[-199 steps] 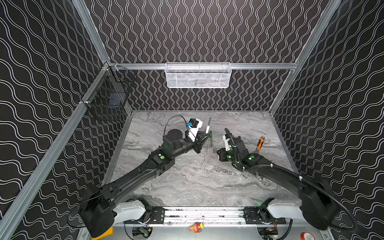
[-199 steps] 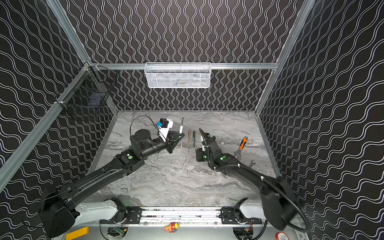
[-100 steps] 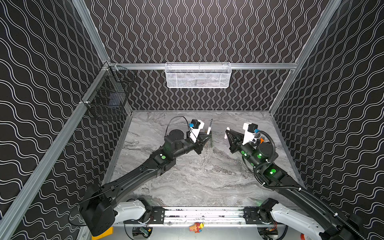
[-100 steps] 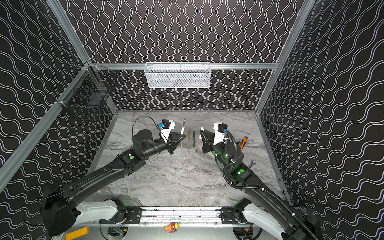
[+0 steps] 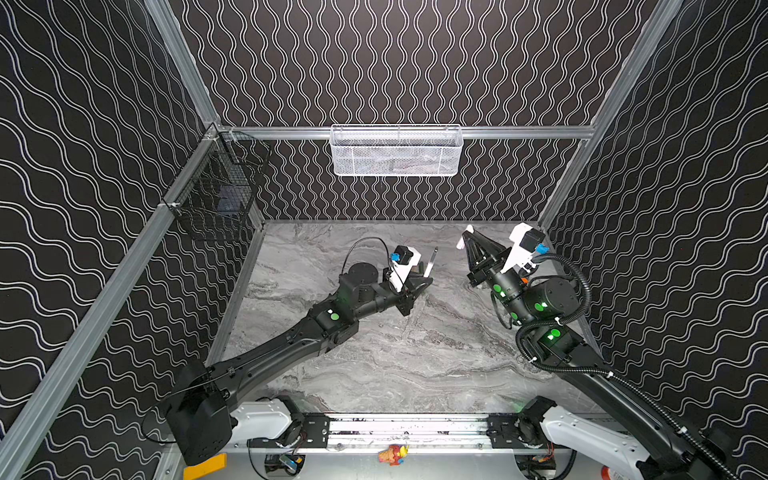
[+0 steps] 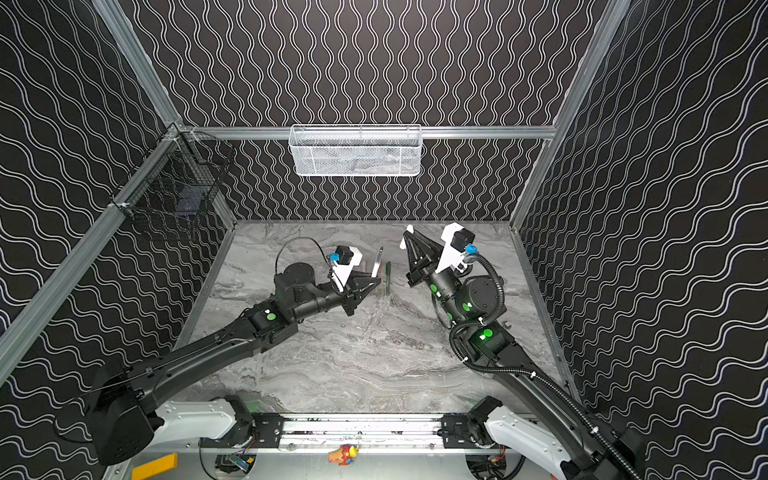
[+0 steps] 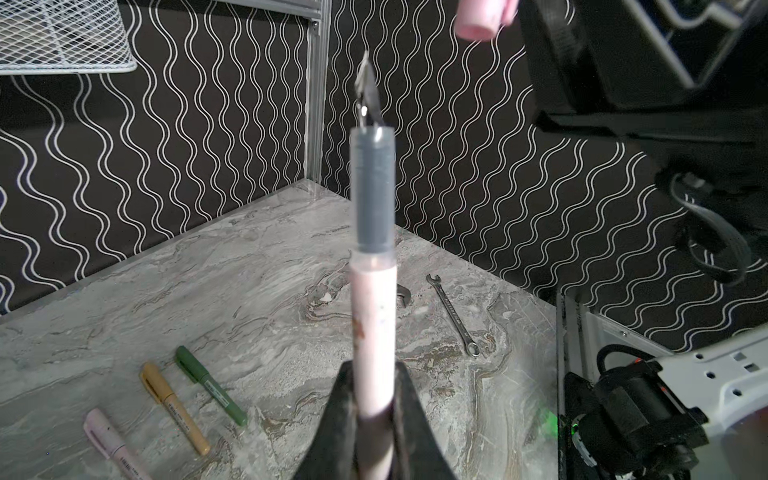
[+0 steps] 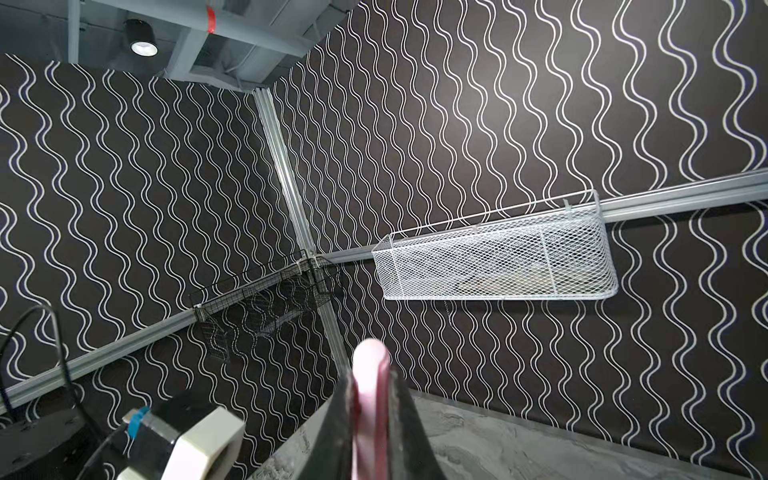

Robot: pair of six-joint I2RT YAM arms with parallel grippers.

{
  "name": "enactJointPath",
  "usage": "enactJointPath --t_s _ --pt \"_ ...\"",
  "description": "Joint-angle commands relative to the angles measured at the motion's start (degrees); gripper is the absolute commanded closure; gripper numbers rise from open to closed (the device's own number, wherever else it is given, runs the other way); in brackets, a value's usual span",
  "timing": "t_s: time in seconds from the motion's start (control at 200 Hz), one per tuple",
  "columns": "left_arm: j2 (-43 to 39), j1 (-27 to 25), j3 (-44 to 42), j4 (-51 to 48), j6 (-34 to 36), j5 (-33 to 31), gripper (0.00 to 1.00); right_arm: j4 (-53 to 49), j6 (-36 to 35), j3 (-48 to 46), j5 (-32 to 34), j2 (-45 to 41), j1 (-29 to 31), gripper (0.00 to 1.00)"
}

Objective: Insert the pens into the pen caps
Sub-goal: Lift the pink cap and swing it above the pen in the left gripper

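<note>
Two arms are raised over the grey marbled worktop (image 5: 374, 374), and each has its claw clamped on half of one pale pink pair. The left claw (image 5: 424, 281) is closed tight round the barrel of the held pink pen (image 5: 431, 262), which stands nearly upright above the surface. From that arm's wrist camera the pen (image 7: 372, 316) rises out between the two black fingers (image 7: 345, 399), with its dark grey grip section and bare metal nib at the far end, uncapped.

The right claw (image 5: 465, 237) is lifted higher, pointing up toward the back wall, and is shut on the pink cap (image 5: 459, 245). Its own camera shows the cap (image 8: 370, 374) squeezed between the fingers (image 8: 409, 424) with the rounded end poking out. In the left wrist view the cap's open mouth (image 7: 482, 18) sits near the nib but off to one side, with a clear gap between them. Both top views show the same gap.

Down on the worktop three more pens lie side by side, close but not touching: the green pen (image 7: 210, 390), the gold pen (image 7: 174, 409) and the second pink pen (image 7: 116, 444). Each seems to wear a clipped cap.

A grey spanner (image 7: 453, 320) lies apart from them, toward the right arm's side. A white mesh basket (image 5: 397, 151) hangs on the back rail.
</note>
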Motion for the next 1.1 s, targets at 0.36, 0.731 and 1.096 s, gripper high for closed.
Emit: enactJointPath --t_s 0.36,0.731,1.096 --pt "1.6 -1.1 1.0 0.0 1.2 0.4 1.00 7.1 0.1 -3.2 1.4 -1.4 0.1 0.91" --pt "1.4 -1.4 1.0 -0.2 1.6 0.1 1.00 11.9 1.9 -3.4 0.5 1.3 0.1 0.92" --pt "1.0 -1.7 0.9 -0.4 1.9 -0.1 1.00 12.7 5.8 -3.0 -2.9 4.2 0.1 0.92"
